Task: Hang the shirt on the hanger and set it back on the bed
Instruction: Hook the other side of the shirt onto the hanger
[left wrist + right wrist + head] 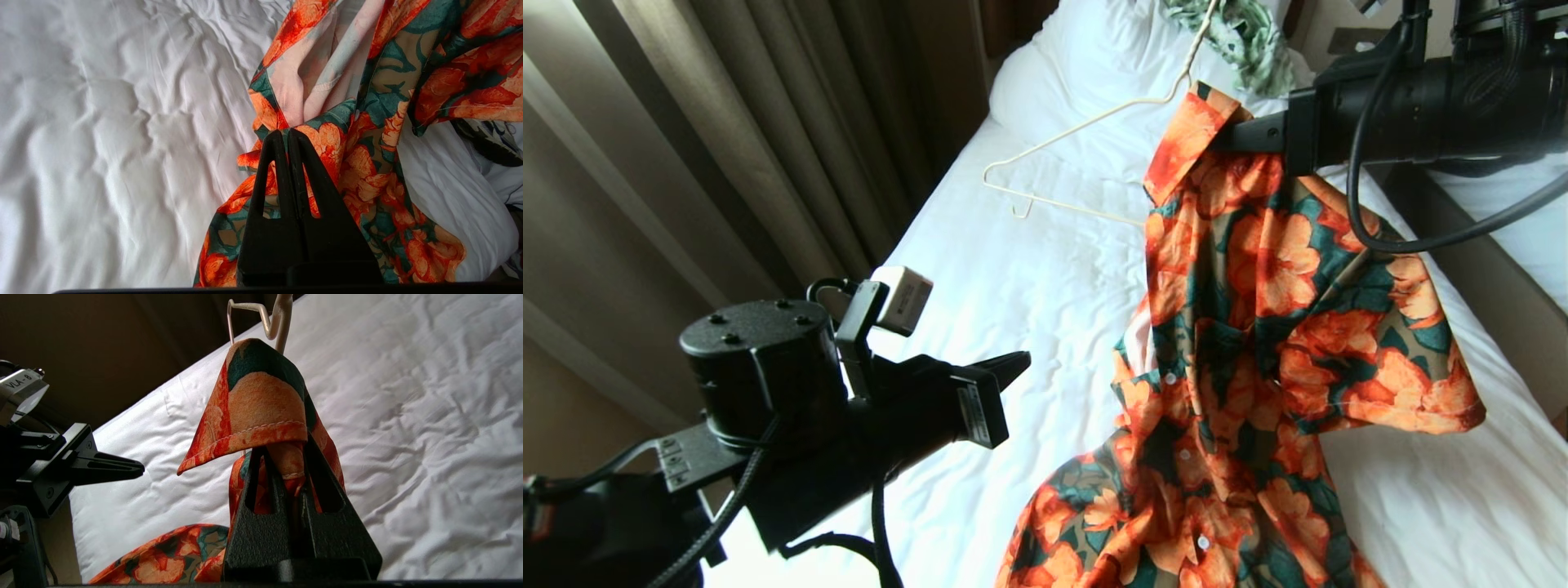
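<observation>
In the head view the right gripper (pixel 1232 131) is clamped on the collar of the shirt (pixel 1258 327), which hangs from it down onto the bed (pixel 1029 278). The hanger (pixel 1078 163) has one arm inside the shirt at the collar, the other sticking out over the bed. The left gripper (pixel 1013 365) is beside the shirt, apart from it. In the left wrist view the left gripper (pixel 284 134) has its fingers pressed together, empty, its tips before the shirt (pixel 367 122). In the right wrist view the right gripper (pixel 288 451) pinches the shirt (pixel 261 404) collar, with the hanger (pixel 269 318) behind it.

Bright daylight, glaring white sheet, sharp focus
</observation>
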Robot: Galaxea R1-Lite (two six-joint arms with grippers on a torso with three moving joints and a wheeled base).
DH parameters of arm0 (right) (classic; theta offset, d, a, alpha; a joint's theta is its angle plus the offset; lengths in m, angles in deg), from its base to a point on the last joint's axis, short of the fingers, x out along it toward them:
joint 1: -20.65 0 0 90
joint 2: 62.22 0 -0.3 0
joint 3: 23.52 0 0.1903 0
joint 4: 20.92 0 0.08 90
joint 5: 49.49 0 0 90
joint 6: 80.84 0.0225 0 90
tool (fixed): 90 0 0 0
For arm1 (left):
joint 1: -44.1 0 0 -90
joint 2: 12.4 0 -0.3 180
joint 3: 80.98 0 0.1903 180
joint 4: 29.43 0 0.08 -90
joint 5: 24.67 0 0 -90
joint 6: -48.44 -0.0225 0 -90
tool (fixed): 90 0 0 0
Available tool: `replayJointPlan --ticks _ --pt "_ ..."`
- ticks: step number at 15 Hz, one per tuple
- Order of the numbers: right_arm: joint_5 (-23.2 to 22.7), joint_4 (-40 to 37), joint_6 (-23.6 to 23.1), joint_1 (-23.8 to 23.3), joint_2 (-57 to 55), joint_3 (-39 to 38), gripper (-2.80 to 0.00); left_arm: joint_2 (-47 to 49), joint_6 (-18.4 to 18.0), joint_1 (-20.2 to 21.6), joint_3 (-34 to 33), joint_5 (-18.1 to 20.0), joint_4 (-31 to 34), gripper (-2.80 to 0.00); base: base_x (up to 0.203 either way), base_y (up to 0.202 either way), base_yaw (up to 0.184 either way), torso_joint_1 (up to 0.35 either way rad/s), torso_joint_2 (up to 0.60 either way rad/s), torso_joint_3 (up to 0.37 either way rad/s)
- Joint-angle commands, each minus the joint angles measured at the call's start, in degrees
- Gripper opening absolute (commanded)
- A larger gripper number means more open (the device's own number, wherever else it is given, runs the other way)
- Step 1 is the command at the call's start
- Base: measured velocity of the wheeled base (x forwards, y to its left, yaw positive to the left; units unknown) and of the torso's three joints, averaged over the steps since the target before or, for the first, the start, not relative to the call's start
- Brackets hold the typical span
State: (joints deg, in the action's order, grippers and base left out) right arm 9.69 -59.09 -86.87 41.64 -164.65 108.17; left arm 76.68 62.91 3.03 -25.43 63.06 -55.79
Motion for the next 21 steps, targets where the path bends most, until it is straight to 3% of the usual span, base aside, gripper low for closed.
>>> replayJointPlan --ticks 1,2,5,7,10,17,21 --pt "-0.15 -3.05 -0.42 -0.68 1.85 -0.67 -2.8 -0.56 0.12 -0.4 -0.02 -0.02 -0.28 -2.8 0.0 0.0 0.0 0.0 0.0 0.0" --pt "-0.13 -7.12 -2.41 -2.15 3.89 -3.07 -2.8 -0.58 0.12 -0.42 -0.1 -0.02 -0.2 -2.8 0.0 0.0 0.0 0.0 0.0 0.0" --pt "-0.12 -15.81 -14.18 -8.56 8.81 -12.47 -2.8 -0.45 0.21 -0.41 -0.1 0.07 0.42 -2.8 0.0 0.0 0.0 0.0 0.0 0.0" --pt "-0.34 -16.06 -18.48 -13.4 12.24 -19.5 -2.8 0.06 0.21 -0.42 0.1 0.21 0.33 -2.8 0.0 0.0 0.0 0.0 0.0 0.0" --pt "-1.94 -9.69 -23.53 -20.1 16.2 -32.29 -2.8 2.58 0.31 -1.47 1.1 0.22 0.25 -2.8 0.0 0.0 0.0 0.0 0.0 0.0" --pt "-5.61 17.71 -24.97 -30.59 20.44 -56.7 -2.8 11.96 0.39 -7.19 6.95 -0.1 0.56 -2.8 0.0 0.0 0.0 0.0 0.0 0.0" --pt "-12.51 30.94 -19.47 -35.19 22.3 -68.57 -2.8 18.18 0.31 -11.11 10.88 -0.31 0.59 -2.8 0.0 0.0 0.0 0.0 0.0 0.0"
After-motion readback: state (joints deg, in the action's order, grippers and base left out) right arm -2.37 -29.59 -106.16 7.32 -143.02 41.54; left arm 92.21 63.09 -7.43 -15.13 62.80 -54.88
